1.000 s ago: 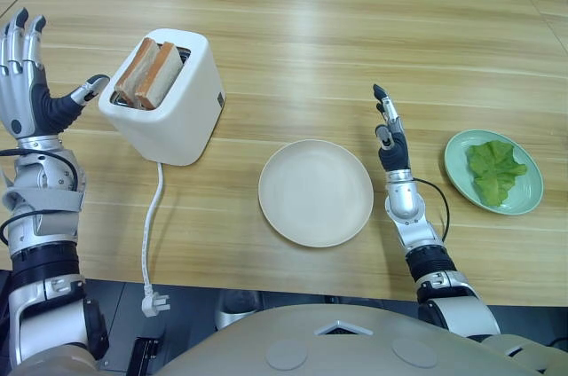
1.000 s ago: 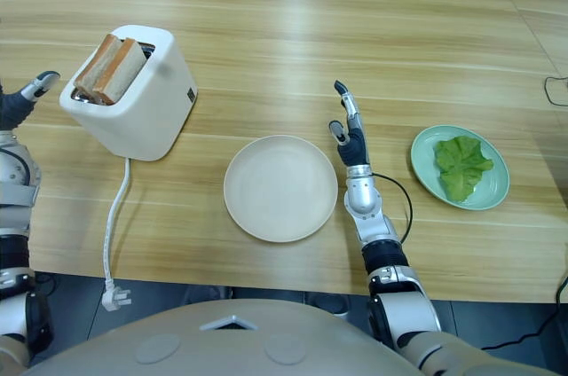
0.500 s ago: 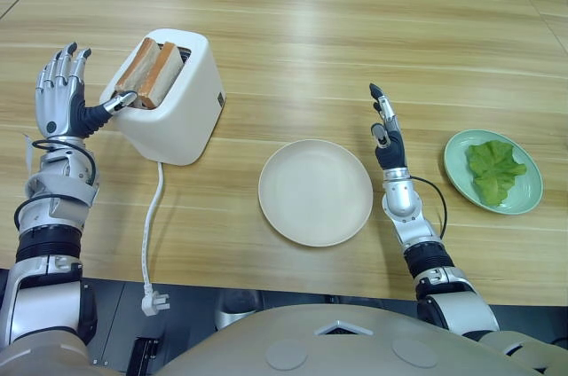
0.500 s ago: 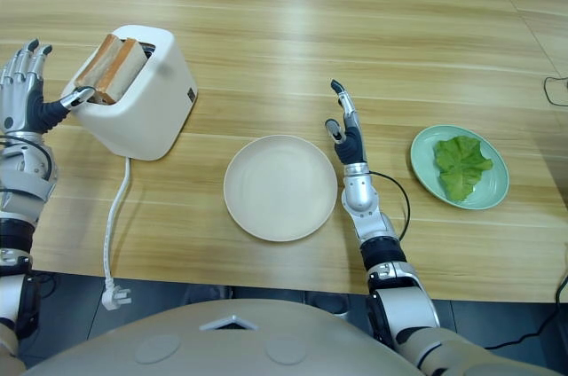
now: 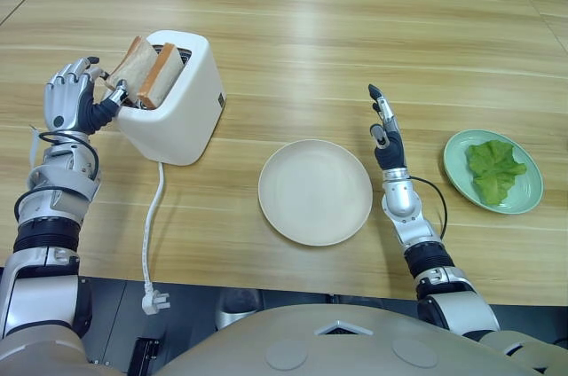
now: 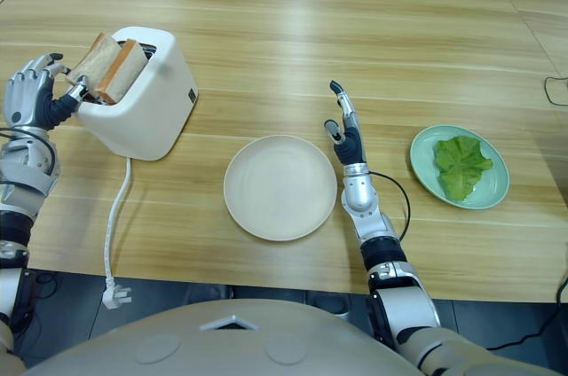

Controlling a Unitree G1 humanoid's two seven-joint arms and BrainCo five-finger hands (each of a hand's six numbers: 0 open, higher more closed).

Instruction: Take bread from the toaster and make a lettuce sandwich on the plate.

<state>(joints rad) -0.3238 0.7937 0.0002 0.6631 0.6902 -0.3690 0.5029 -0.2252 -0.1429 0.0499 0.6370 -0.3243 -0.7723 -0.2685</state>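
A: The left hand is up at the left side of the toaster, fingers curled. Its thumb and fingers are closing on the outer slice of bread.

B: That slice is leaning out toward the hand, with its lower end down in the top of the white toaster. The inner slice pokes up just beside it, the two spreading apart at their tops.

A: From the toaster's front, the cord trails down across the desk and hangs over the near edge.

B: Over to the right hand. It's held upright with the fingers straight, spread open and holding nothing.

A: It sits between the two dishes. The plate is just to its left, cream-coloured and bare, near the front of the desk.

B: On its other side is the green dish, with the lettuce lying flat in it. That's well apart from the toaster, which stands at the opposite end.
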